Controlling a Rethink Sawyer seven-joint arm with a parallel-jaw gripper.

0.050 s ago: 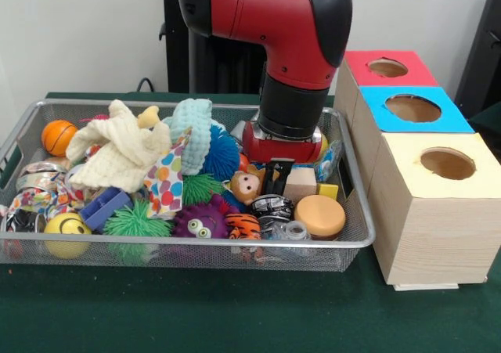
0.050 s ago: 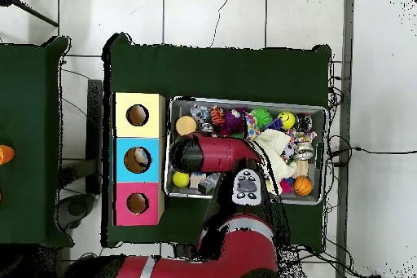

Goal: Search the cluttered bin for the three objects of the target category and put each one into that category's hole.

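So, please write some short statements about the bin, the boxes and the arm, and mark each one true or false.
1. The gripper is down inside the wire bin. True.
2. The three boxes have square holes. False: the holes are round.
3. The orange ball lies in a bin corner far from the boxes. True.
4. The middle box has a green top. False: it is blue.
5. The yellow smiley ball sits on the red box. False: it is in the bin.
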